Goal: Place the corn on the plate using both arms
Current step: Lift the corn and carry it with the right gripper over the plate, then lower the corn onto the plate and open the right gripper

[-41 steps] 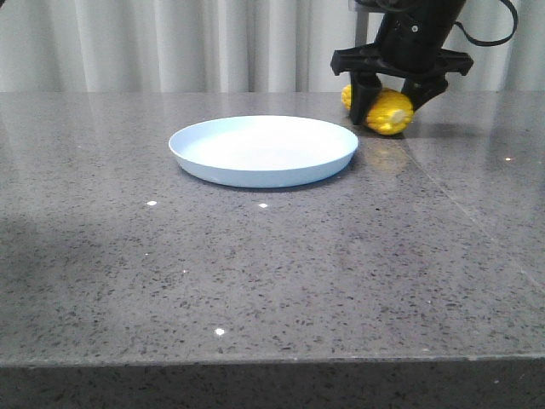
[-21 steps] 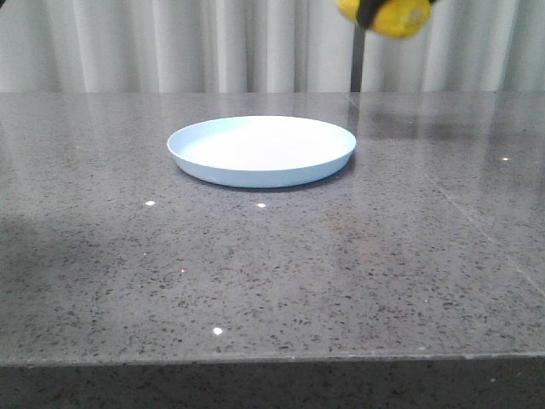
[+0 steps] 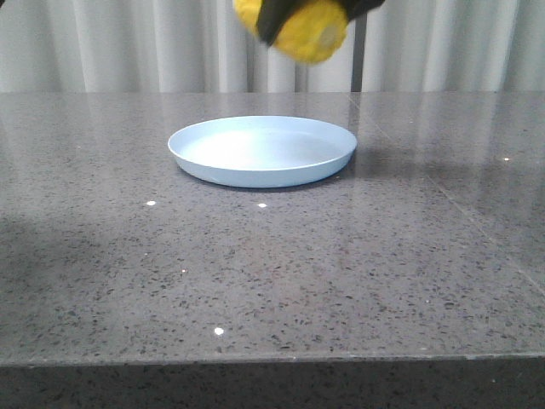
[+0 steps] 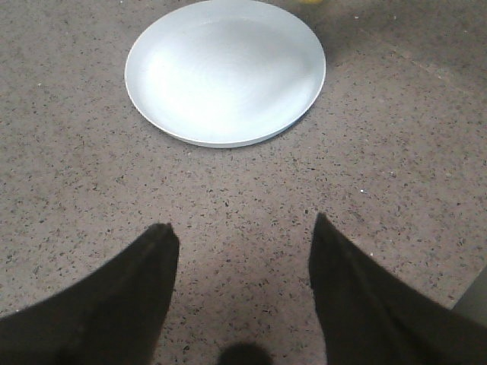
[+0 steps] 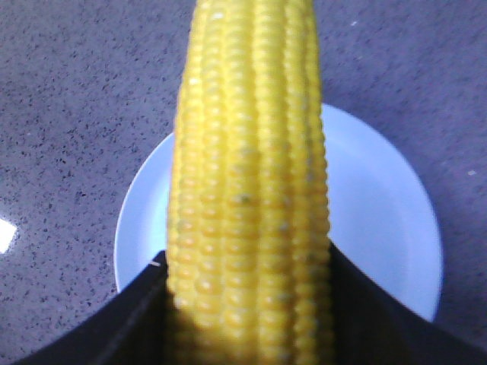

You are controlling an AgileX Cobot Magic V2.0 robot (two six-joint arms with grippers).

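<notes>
High above the table, at about twelve o'clock from the plate (image 3: 262, 151), the corn (image 3: 305, 27) hangs in the air, bright yellow, well clear of the surface and partly cut off by the front view's upper edge. A dark finger (image 3: 274, 19) crosses its middle there. From the right wrist, the cob fills the view lengthwise, rows of kernels sharp, with the right gripper (image 5: 251, 323) clamped on it, one black finger pressed against each flank. Beneath the corn sits the pale blue plate, bare, flat on the speckled grey table (image 3: 272, 273). Out on the other side, the left gripper (image 4: 242, 293) hovers over the stone, its two dark fingers spread wide with nothing between them, the plate lying beyond the tips.
</notes>
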